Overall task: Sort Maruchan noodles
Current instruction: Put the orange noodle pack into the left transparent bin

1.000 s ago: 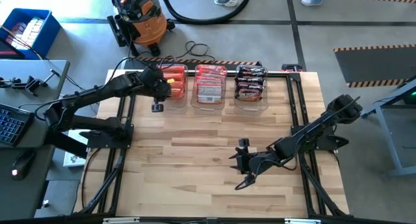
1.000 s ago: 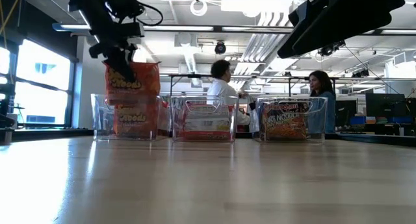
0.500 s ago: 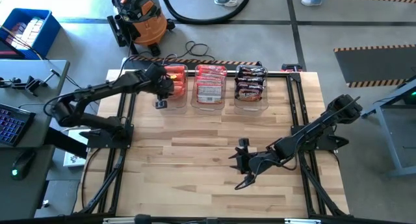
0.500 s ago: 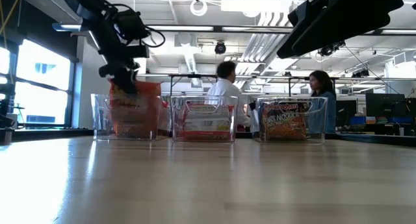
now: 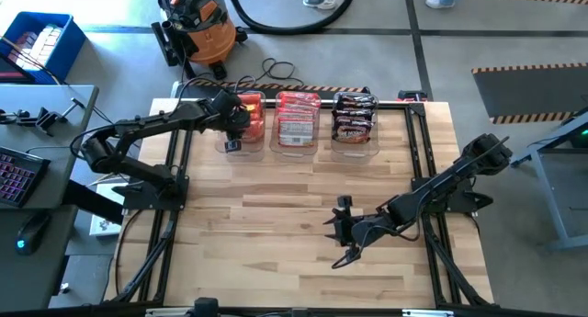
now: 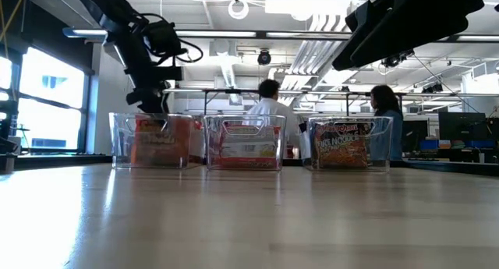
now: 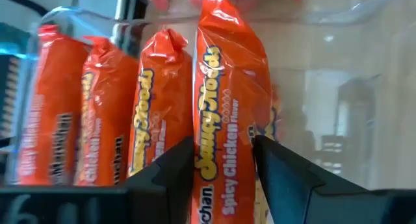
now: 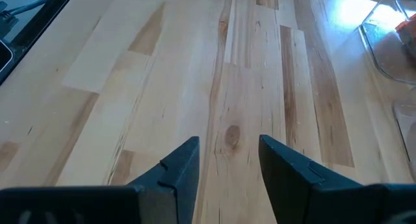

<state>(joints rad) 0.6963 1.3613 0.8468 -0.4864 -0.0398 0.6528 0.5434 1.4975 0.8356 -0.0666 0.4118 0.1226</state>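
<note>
Noodle pkts (image 5: 299,117) upright in bins

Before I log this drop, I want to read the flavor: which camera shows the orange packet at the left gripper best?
The left wrist view: the orange packet stands between the left gripper fingers, reading Spicy Chicken. The high view shows only orange under the arm; the low view shows it blurred behind the bin wall; the right wrist view shows bare table.

Three clear bins (image 5: 298,142) on the table (image 5: 276,243); orange vacuum (image 5: 197,23) behind.
</note>
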